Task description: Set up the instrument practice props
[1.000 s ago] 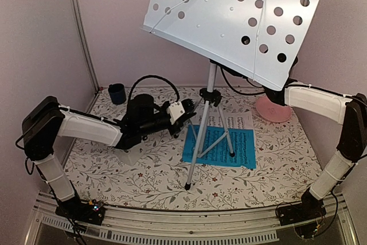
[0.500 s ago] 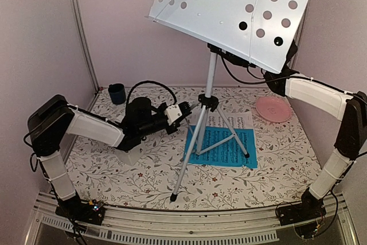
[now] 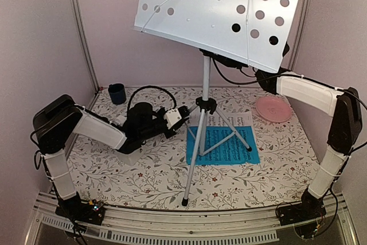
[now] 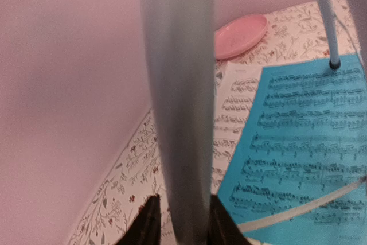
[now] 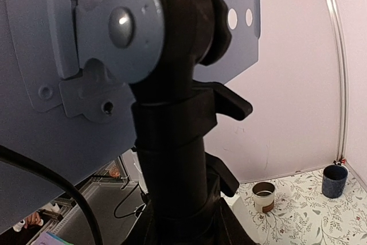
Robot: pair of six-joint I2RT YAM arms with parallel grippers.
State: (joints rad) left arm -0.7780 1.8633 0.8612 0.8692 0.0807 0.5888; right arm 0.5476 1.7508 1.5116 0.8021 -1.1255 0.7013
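Pink walls box in your floral-print bench [image 3: 275,170]. The music stand [image 3: 218,15] is around mid-bench, a bit toward the far edge. Its pole [image 3: 205,81] is roughly upright. The perforated desk up top is tilted, right end lower.

Feet: the front leg lands close to the near edge. The right leg's foot sits at the right edge of the blue sheet [image 3: 229,154].

The blue sheet lies flat, centre-right on the bench, under the tripod. It overlaps the white sheet [image 3: 238,120], which sticks out on its far side.

Your left claw [image 3: 183,111] is just left of the tripod hub, at about hub height. In the wrist view a grey leg tube runs between its fingers [image 4: 146,230]. The gap is narrow and the fingers are right beside the tube. It's too blurred to tell whether they clamp it or have slack.

Your right claw [image 5: 183,225] is up under the desk, on the black neck below the tilt joint. Its fingers hug the neck on both sides, so it's holding the music stand. From overhead the desk mostly hides it.

The metronome [image 3: 131,156] pokes out white from under your left forearm, toward the left edge of the bench, mostly hidden.

The plate [image 3: 274,108] is near the far right corner and the cup [image 3: 117,93] is at the far left corner. Both are well apart from the stand.
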